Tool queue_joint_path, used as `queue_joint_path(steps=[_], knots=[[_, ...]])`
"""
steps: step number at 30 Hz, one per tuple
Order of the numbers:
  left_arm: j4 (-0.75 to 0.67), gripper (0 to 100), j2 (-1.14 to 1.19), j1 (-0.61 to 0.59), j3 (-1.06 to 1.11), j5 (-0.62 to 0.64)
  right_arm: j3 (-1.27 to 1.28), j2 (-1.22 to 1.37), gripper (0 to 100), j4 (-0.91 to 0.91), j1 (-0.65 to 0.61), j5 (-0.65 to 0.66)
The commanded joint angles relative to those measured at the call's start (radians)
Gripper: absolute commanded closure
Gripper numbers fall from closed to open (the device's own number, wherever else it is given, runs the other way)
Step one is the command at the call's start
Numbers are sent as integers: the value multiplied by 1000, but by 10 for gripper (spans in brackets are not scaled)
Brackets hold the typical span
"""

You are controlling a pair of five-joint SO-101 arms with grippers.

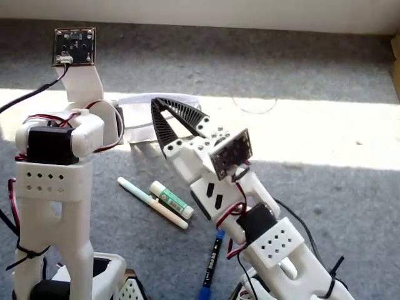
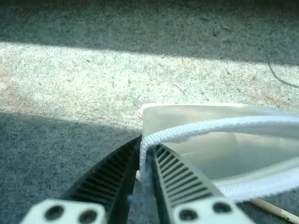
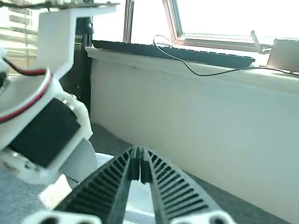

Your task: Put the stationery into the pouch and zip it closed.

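So the clear pouch (image 1: 140, 128) sits on the grey carpet (image 1: 325, 200) in the upper middle of the high view, right in the sunlit strip, with the top of the left arm (image 1: 56, 181) covering its left end. In the left wrist view, the left gripper (image 2: 145, 151) at the bottom middle has its black ribbed fingers (image 2: 180, 175) clamped on the corner of the pouch (image 2: 210, 140), pinching the white zipper strip (image 2: 224, 126) right where it bends. The two zipper strips run off to the right with a gap between them, so the pouch mouth is open. The right gripper (image 1: 155, 103) comes up from the lower right of the high view and ends just over the pouch. Its wrist view shows the right gripper (image 3: 139, 156) with fingertips pressed together, pointing up toward a white wall (image 3: 210, 121) under a window. None of the stationery is in the pouch yet. A white marker (image 1: 140, 195) with a pale green cap and a glue stick (image 1: 172, 200) lie side by side on the carpet at lower centre, touching or nearly so. A blue pen (image 1: 211, 262) lies a bit lower and to the right, next to the right arm's base.
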Motion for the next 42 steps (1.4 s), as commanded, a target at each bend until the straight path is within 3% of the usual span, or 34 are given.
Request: queue_joint_path(steps=[1,13,19,25,29,35,42], knots=[[-5,993,-4,-15,22,5,-5,-82,993,30,18,-2],[-5,993,-4,-113,24,5,-217,-125,989,598,90,6],[-6,993,-4,-113,59,8,-245,-127,989,875,93,206],[-11,993,-4,-114,61,8,-243,-125,988,1130,94,226],[-6,993,-4,-114,62,8,-242,-122,985,1194,94,226],[-25,993,-4,-114,82,8,-171,-120,893,1247,94,232],[-26,993,-4,-147,79,11,-113,-119,892,1248,127,281]])
